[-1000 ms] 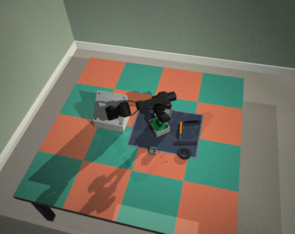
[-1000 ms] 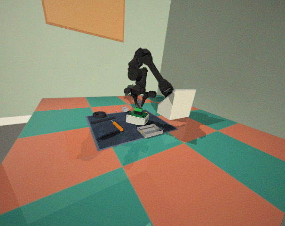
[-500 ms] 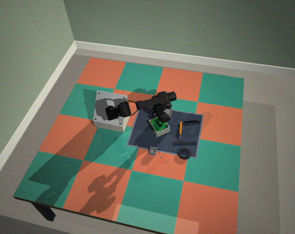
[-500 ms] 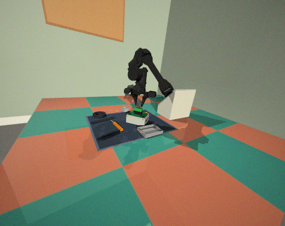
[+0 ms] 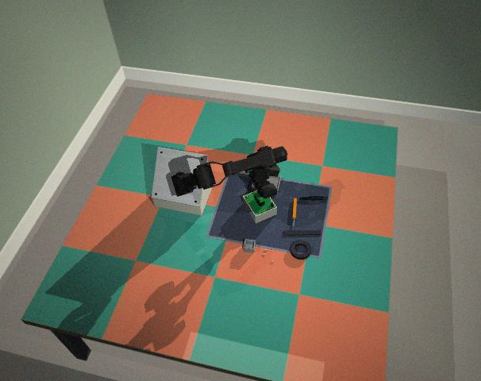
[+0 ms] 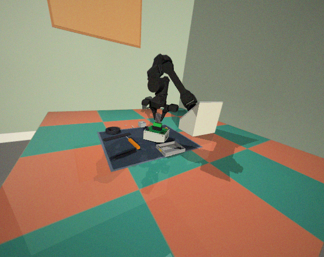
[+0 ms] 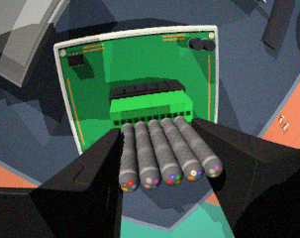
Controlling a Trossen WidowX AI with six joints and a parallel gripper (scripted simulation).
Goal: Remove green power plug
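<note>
The green power plug [image 6: 157, 125] [image 7: 150, 107] stands upright with several grey cables coming out of its top. It sits at the black socket [image 7: 147, 89] on the green circuit board [image 7: 90, 106] [image 5: 266, 206], which lies in a white case [image 6: 156, 136]. My gripper [image 7: 156, 131] [image 6: 157, 120] points down from above and is just above the green plug, one finger at each side of the cables. How deep the plug sits in the socket cannot be told. The grey tray [image 6: 181, 152] [image 7: 22, 74] stands beside the case; in the top view it is partly hidden behind the arm.
A dark blue mat [image 5: 232, 229] lies under the case and tray. On it are an orange-handled screwdriver [image 5: 294, 208] [image 6: 133, 143], black tools and a black ring [image 5: 300, 249] [image 6: 112, 130]. A small grey box [image 5: 248, 244] stands at its edge. A white block [image 6: 207, 119] stands by the arm's base.
</note>
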